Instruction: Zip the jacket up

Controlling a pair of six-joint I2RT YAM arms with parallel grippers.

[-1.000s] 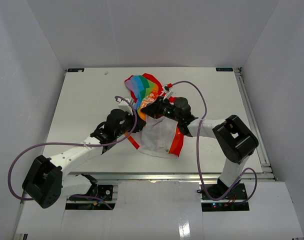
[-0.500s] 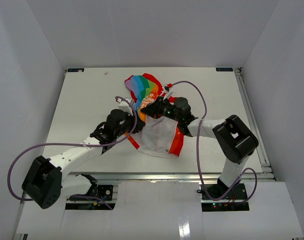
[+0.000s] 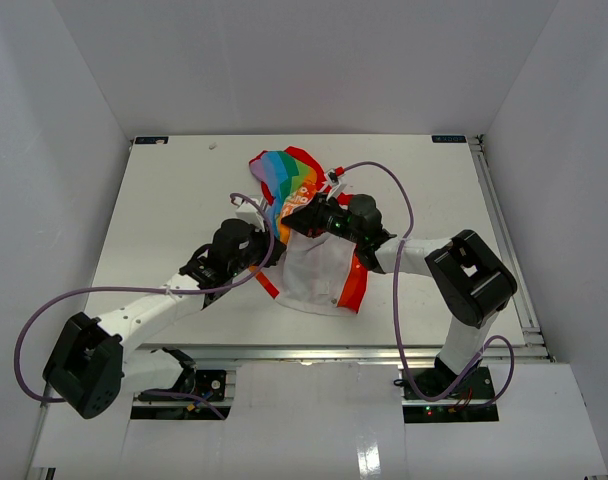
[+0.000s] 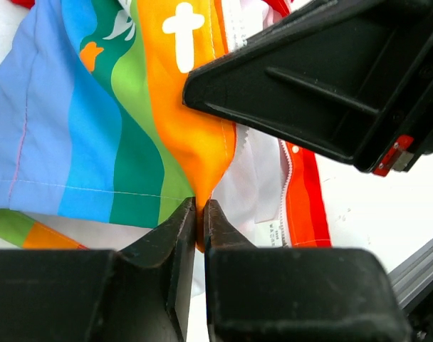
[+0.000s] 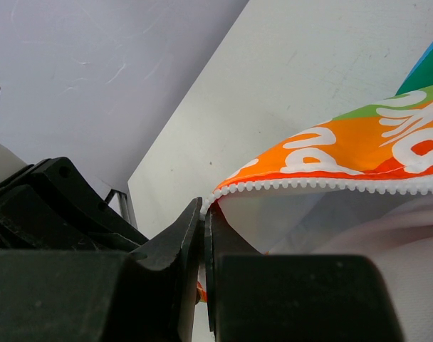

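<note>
Top external view puts the jacket [image 3: 314, 275] near the middle of the counter [image 3: 164, 220], between the two arms. Its long axis runs roughly far to near: the rainbow-striped part points toward the back wall, and the white body with its red-orange edge spreads toward the arm bases, leaning a little to the right. Which end is the collar I cannot tell.

The left claw [image 4: 200, 206] is closed to a sliver, with a fold of the orange panel [image 4: 195, 128] pinched between its fingers. The right claw [image 5: 203, 206] is clamped shut partway along the front edge, where the white zipper teeth [image 5: 309, 187] run; the toothed edge stretches away from it fairly taut.

The cloth looks thin, light and limp. It will likely sag, fold and slide on the counter, so it seems to need tension from both grips. The best holds appear to be the stitched zipper tape and the hem corner, which are firmer than the open panels. No slider or pull tab is visible in any view.
</note>
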